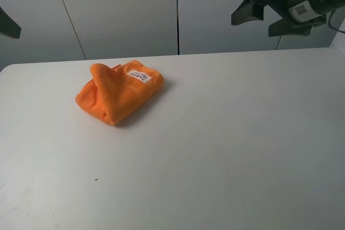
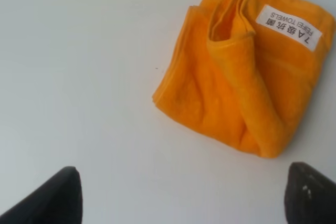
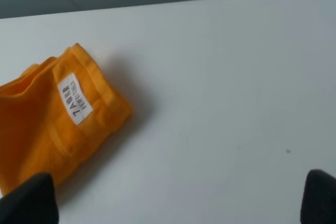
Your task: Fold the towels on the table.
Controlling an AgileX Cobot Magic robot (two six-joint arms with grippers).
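Orange and fuzzy, the towel [image 1: 118, 92] lies folded into a loose bundle on the far left part of the table [image 1: 226, 144], its white label [image 1: 137, 75] facing up. The right gripper [image 1: 271, 14] hangs released above the far right edge, grasping nothing. The left gripper [image 2: 181, 195] hovers spread wide over the table just beside the cloth, holding nothing.

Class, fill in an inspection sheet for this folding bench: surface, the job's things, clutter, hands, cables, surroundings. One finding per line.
Surface: white table, bare apart from the cloth and a tiny dark speck near the front.
Job's things: one orange towel, folded into a loose, uneven bundle left of centre, white label facing up.
Clutter: nothing seen.
Hands: right hand raised at upper right, open, holding nothing; left hand above the table near the towel, open, empty.
Cables: a dark cable loop at the right arm, by the picture's edge.
Surroundings: grey wall panels behind the table.
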